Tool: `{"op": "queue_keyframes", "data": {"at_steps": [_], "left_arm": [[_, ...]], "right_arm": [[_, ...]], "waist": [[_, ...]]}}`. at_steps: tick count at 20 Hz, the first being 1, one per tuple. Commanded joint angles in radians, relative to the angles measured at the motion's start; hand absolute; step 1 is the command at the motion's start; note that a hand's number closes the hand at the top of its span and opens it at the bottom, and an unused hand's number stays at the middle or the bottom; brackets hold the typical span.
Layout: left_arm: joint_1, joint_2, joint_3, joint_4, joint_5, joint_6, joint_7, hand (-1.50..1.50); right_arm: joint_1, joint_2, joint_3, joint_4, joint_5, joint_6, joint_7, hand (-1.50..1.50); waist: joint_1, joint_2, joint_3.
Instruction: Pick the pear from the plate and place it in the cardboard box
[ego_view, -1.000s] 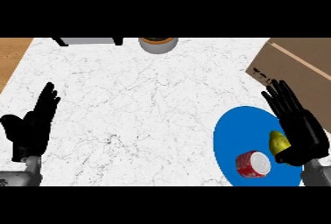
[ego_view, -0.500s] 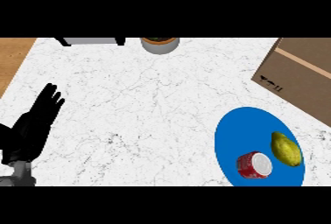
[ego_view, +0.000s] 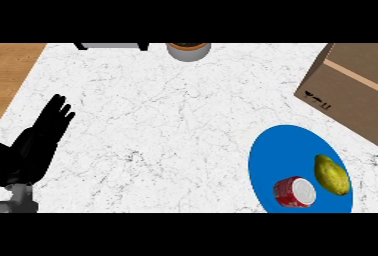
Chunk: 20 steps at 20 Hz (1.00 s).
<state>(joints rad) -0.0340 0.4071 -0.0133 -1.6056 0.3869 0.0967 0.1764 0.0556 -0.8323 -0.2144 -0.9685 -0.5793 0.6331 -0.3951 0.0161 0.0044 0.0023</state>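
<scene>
A yellow-green pear (ego_view: 332, 175) lies on the right side of a blue plate (ego_view: 277, 155) at the lower right of the counter. Beside it on the plate lies a red can (ego_view: 295, 192) with a white end. The cardboard box (ego_view: 347, 87) stands at the right edge, behind the plate. My left hand (ego_view: 37, 145) rests open at the lower left, fingers pointing up, far from the plate. My right hand does not show.
A grey cup with a brown rim (ego_view: 188, 50) stands at the back middle, and a dark object (ego_view: 111, 46) lies left of it. A wooden surface (ego_view: 15, 65) borders the white marble counter (ego_view: 170, 130) at the left.
My right hand, which was open over the pear and plate, has left the view. The view has shifted, so plate and box sit lower and more to the right; the left hand sits at about the same height.
</scene>
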Motion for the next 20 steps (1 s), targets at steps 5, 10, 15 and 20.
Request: {"op": "queue_keyframes", "data": {"at_steps": [5,10,15,20], "left_arm": [[0.013,-0.001,0.012,-0.006,0.005,-0.017,0.019,0.00],[0.016,-0.026,0.014,-0.015,-0.023,-0.013,0.008,0.00],[0.013,0.000,0.083,0.044,0.002,-0.085,-0.004,0.00],[0.046,-0.047,0.053,-0.015,-0.047,-0.051,0.003,0.00]], "right_arm": [[-0.101,-0.157,0.126,0.006,0.207,0.160,0.050,-1.50],[-0.225,-0.075,0.200,0.047,0.258,0.169,0.170,-1.50],[-0.233,-0.073,0.190,0.092,0.278,0.273,0.187,-1.50],[-0.288,-0.083,0.201,0.221,0.402,0.348,0.070,-1.50]], "waist": [[0.004,-0.002,-0.001],[0.000,-0.002,-0.002],[-0.011,-0.004,-0.002],[-0.006,-0.003,-0.001]]}}
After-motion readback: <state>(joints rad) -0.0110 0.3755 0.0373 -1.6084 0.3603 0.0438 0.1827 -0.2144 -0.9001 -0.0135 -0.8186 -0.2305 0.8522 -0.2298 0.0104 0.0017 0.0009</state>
